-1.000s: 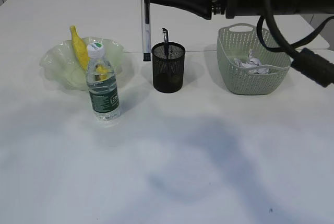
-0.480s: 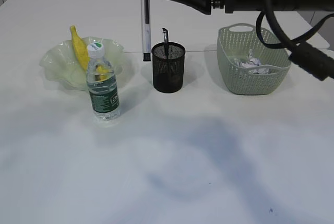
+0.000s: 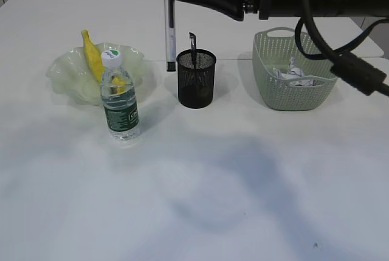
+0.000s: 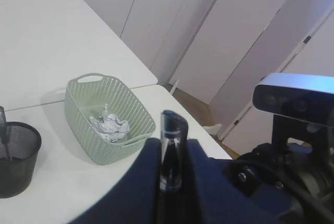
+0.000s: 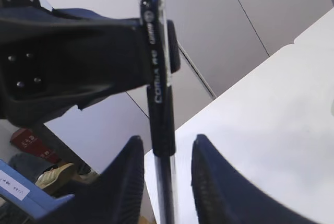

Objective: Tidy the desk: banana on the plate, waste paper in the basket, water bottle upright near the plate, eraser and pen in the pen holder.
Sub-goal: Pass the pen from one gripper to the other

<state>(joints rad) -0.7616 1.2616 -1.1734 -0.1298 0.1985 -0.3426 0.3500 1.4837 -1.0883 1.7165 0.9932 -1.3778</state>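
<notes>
I've got the pen (image 3: 168,30) hanging upright, top centre, clamped in my left claw (image 4: 169,182); right claw (image 5: 166,177) apart around its shaft. Pen holder (image 3: 196,78) sits just lower right.

The white desk (image 3: 200,200) carries four things in a loose row: the ruffled green plate (image 3: 67,78) at left, the water bottle (image 3: 120,100) upright just before it, the pen holder (image 3: 196,80) mid-table, the basket (image 3: 292,90) at right.
</notes>
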